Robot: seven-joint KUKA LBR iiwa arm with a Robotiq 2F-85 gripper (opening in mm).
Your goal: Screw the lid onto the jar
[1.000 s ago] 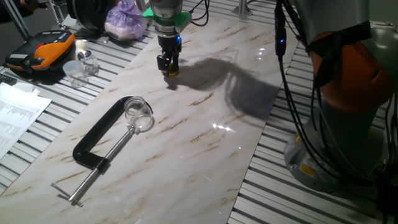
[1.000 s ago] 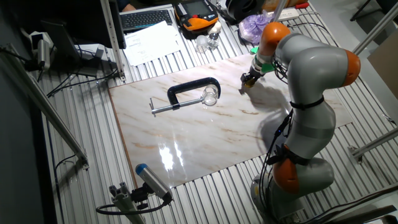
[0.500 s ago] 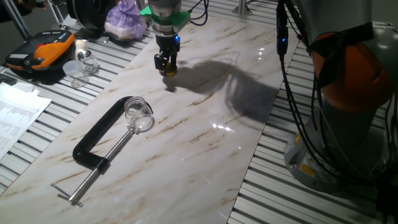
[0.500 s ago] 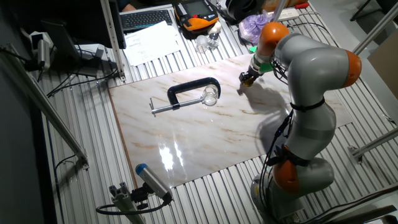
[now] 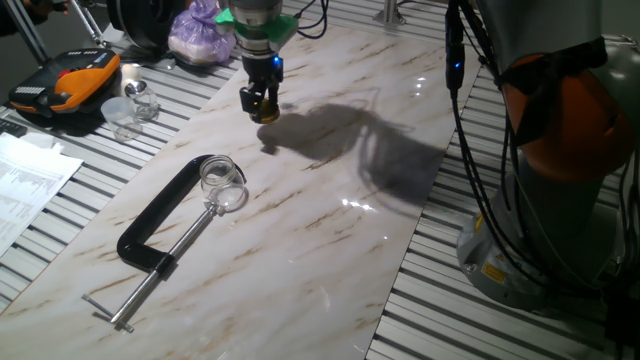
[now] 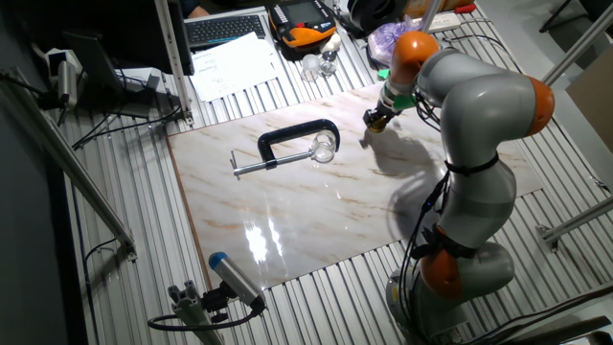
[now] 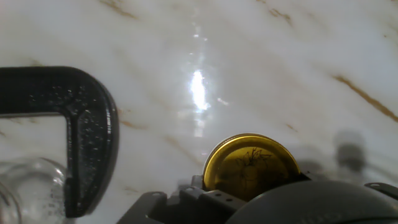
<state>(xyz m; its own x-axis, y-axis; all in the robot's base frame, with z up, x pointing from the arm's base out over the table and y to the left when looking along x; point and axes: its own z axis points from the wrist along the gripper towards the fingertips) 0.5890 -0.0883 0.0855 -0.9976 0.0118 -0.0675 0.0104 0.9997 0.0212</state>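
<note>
The gripper (image 5: 262, 108) has lifted toward the jar (image 5: 221, 176), clenched on the lid (image 7: 250, 162); thin, slippery metal, held best by its rim.

Marble-patterned board on a slatted metal bench

The glossy marble board (image 5: 330, 230) lies below the gripper (image 5: 261, 108) and throws back bright glare; the ribbed grey table (image 6: 124, 240) frames it. Beyond the gripper sit papers (image 6: 230, 62), a keyboard (image 6: 225, 29) and a purple bag (image 5: 200, 35).

Gold lid (image 7: 251, 163) aloft in tool (image 5: 262, 113); clear jar (image 5: 220, 173) upright, clamped.
</note>
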